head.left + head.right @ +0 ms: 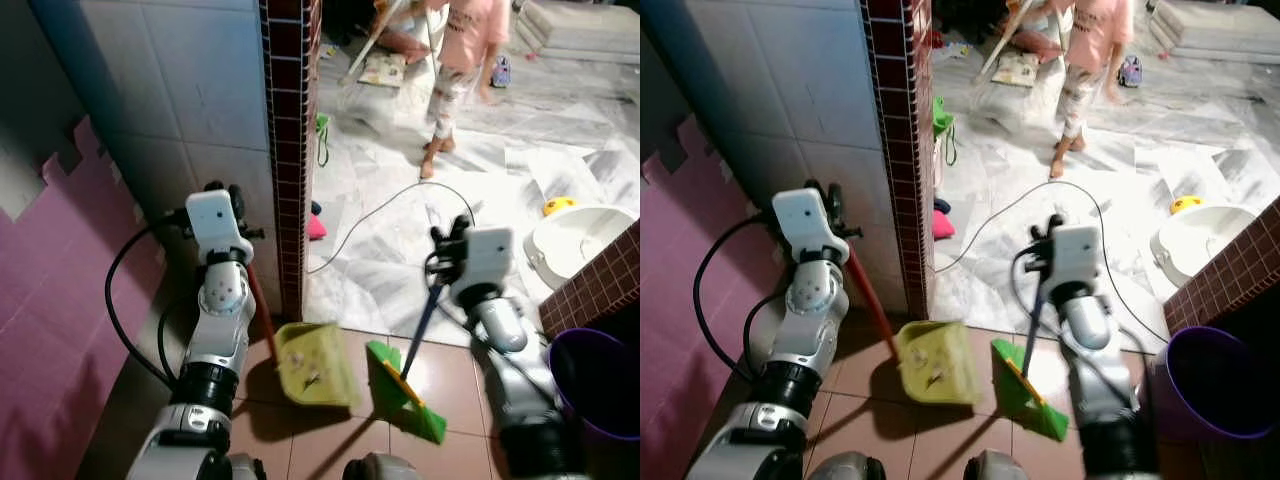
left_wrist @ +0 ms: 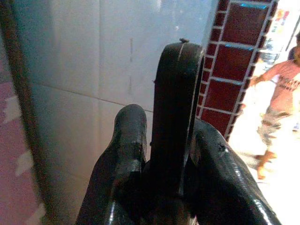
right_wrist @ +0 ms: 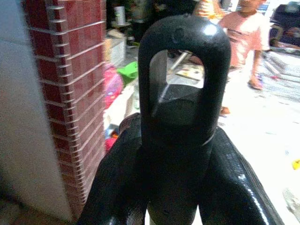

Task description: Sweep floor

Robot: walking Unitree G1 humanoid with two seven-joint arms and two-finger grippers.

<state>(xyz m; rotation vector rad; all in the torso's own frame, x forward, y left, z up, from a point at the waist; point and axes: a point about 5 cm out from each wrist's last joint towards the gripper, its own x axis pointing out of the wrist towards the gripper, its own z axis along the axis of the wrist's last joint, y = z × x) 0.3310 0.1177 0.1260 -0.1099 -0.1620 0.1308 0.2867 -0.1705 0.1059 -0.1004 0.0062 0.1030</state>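
Broom (image 1: 405,388): green head on the brown floor tiles (image 1: 300,440), just beside the dustpan (image 1: 315,365), blue shaft up to your right pincer (image 1: 443,258). Right wrist view shows both fingers (image 3: 117,183) clamped shut round the handle's black loop end. The yellow-green dustpan sits at the foot of the brick pillar (image 1: 290,150), a few specks of dirt inside; its red handle runs up to your left pincer (image 1: 232,205), fingers (image 2: 126,150) closed tight on the black grip. Probably mid-sweep. Keep the pan lip flat on the tile, drag the bristles short and low toward it. Mind the cable (image 1: 370,215) past the pillar. A person (image 1: 455,60) stands well beyond it.
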